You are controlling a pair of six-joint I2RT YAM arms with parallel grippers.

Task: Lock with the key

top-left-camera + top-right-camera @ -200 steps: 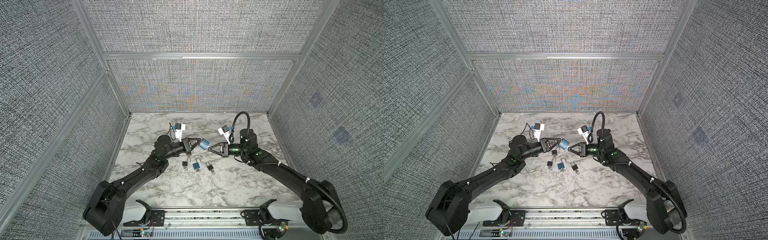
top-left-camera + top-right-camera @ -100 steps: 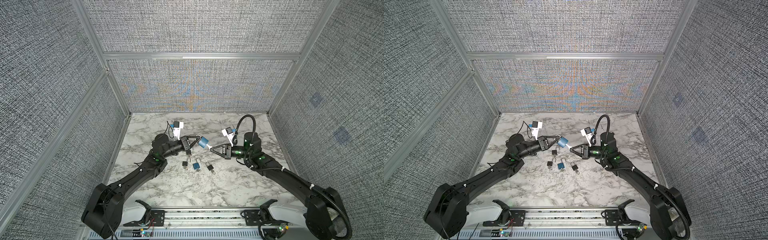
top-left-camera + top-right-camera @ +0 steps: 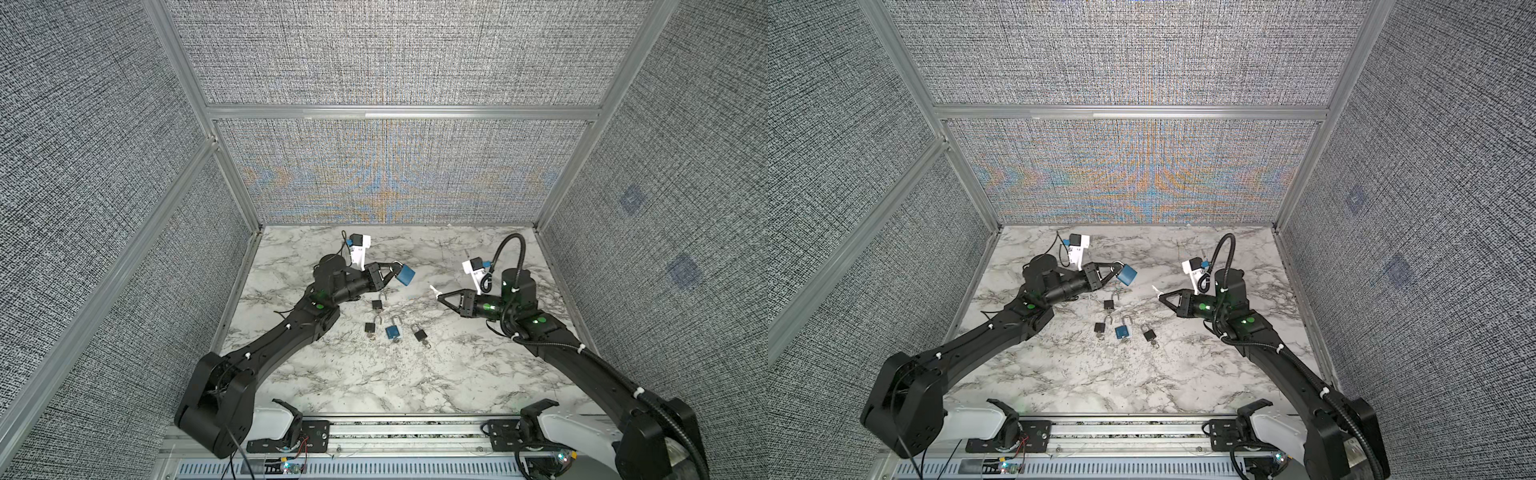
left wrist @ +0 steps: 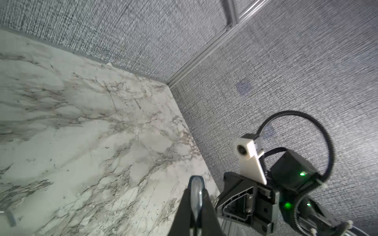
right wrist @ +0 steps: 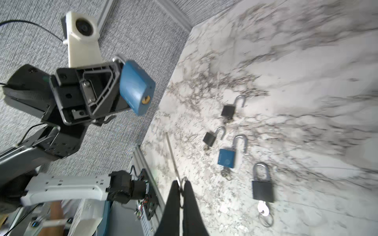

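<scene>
Clamped tight in the left gripper (image 3: 393, 267): the steel shackle (image 4: 196, 191) of one blue padlock (image 3: 405, 275), held up off the table. From the right wrist view, body hanging out past that gripper's fingertips, with the brass keyhole (image 5: 145, 100) turned toward the right gripper (image 3: 442, 296).

Pinched in the right gripper, jaws fully together: one silver key (image 3: 433, 288), with the blade out past the tips and aimed at the blue padlock. No contact; a clear gap from key tip to keyhole in both top views.

Lower than both grippers and between the two arms, on the marble table (image 3: 374, 374): four more padlocks, apart from either tool.
- Closest beneath the left gripper: first black padlock (image 3: 377, 304), shackle swung open.
- Farther toward the arm bases, a row of three: second black padlock (image 3: 370, 326), shackle open; loose blue padlock (image 3: 392, 331), shackle open; third black padlock (image 3: 419, 333), shackle shut, nearest of the row to the right gripper.

At the keyhole end of the third black padlock: a spare key (image 5: 263, 208) on a ring. At the same end of the other three: something small and metallic, too small to name.

Count: five padlocks, two blue and three black.
</scene>
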